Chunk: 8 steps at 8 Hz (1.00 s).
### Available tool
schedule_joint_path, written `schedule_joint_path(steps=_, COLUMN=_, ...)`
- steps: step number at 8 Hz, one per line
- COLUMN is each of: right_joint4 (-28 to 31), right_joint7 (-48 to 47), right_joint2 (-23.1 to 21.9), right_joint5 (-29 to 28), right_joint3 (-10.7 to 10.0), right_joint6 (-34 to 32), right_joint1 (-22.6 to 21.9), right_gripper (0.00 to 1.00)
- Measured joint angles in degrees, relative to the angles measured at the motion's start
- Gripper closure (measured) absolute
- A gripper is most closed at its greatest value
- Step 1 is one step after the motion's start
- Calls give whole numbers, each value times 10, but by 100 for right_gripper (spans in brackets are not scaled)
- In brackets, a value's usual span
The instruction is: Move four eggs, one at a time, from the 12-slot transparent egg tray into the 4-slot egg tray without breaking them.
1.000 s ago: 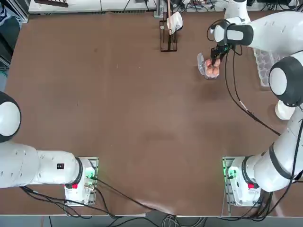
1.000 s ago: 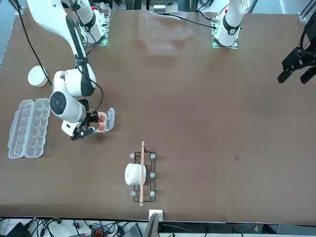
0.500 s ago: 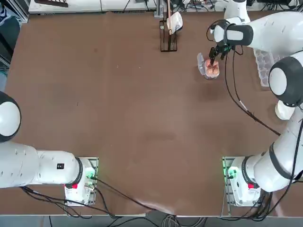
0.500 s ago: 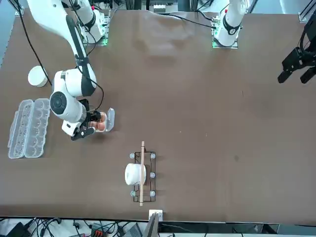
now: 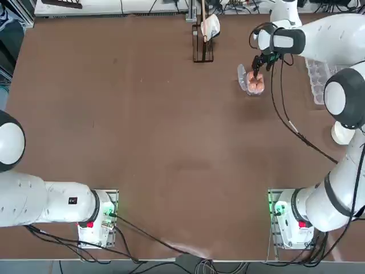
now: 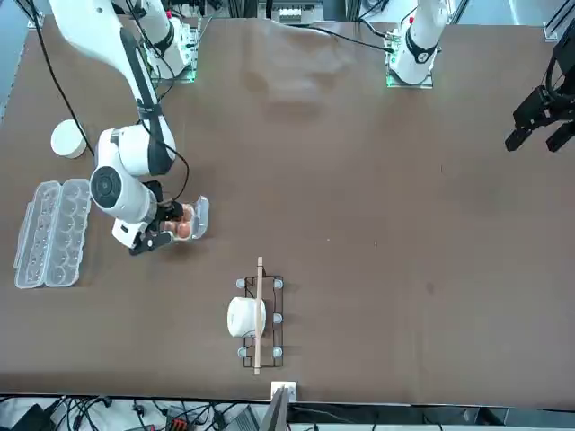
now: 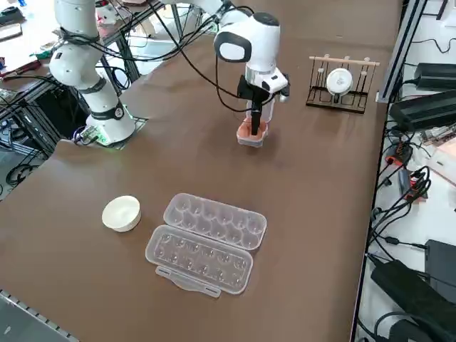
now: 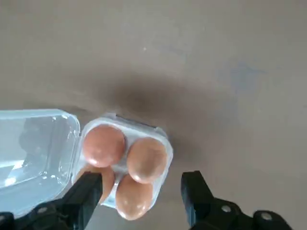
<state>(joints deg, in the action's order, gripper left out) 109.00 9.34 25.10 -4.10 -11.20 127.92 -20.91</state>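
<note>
Right hand (image 8: pixel 141 191) opened, four eggs (image 8: pixel 125 167) trayed

You are looking at a broad brown matte desk (image 5: pixel 171 142) under even light. Beyond its edge, off to the tool's side, black cables (image 7: pixel 399 214) trail over a pale floor, beside dark flat boxes (image 7: pixel 427 107). Past the arm bases stands a metal frame (image 7: pixel 21 107).

Robotics lab: cabled bench (image 5: pixel 171 142), arms.
</note>
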Motion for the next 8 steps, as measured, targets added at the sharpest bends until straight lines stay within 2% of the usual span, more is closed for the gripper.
schedule_joint_path(steps=4, right_joint4=-34, right_joint7=0, right_joint2=-14, right_joint5=0, right_joint3=-7, right_joint6=-5, right_joint1=10, right_gripper=0)
schedule_joint_path(steps=5, right_joint4=-52, right_joint7=1, right_joint2=-22, right_joint5=0, right_joint3=-11, right_joint6=-27, right_joint1=17, right_gripper=0)
schedule_joint_path(steps=8, right_joint4=-156, right_joint7=19, right_joint2=-36, right_joint5=-2, right_joint3=-15, right_joint6=-153, right_joint1=69, right_gripper=0)
